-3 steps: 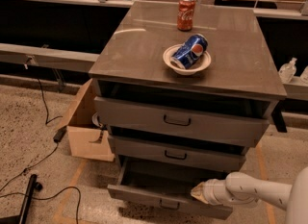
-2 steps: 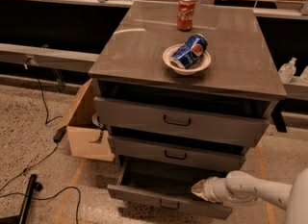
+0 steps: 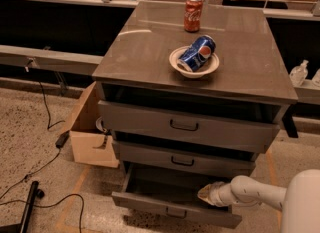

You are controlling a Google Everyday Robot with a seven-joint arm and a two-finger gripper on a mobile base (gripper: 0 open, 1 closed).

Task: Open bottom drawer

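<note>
Bottom drawer [image 3: 150,203]: found at the foot of the bench, below its front edge, standing part-way out with grey interior exposed. Front is wide and shallow, and a small dark loop handle [image 3: 176,212] is set at mid-width. Judged to be stiff sheet metal, fairly heavy, running on slides. It is best taken at the handle or hooked behind the front panel, and pulled square so it is not racked.

Gripper [image 3: 210,193]: seen inside the drawer, toward the bench's right front corner, just behind the front panel. It is clenched.

Two taller drawers [image 3: 150,119] above sit further in. On the bench top [image 3: 145,52], a bowl [image 3: 175,63] holding a blue can [image 3: 196,53] is placed near the front edge, and a red can [image 3: 193,13] near the back edge.
</note>
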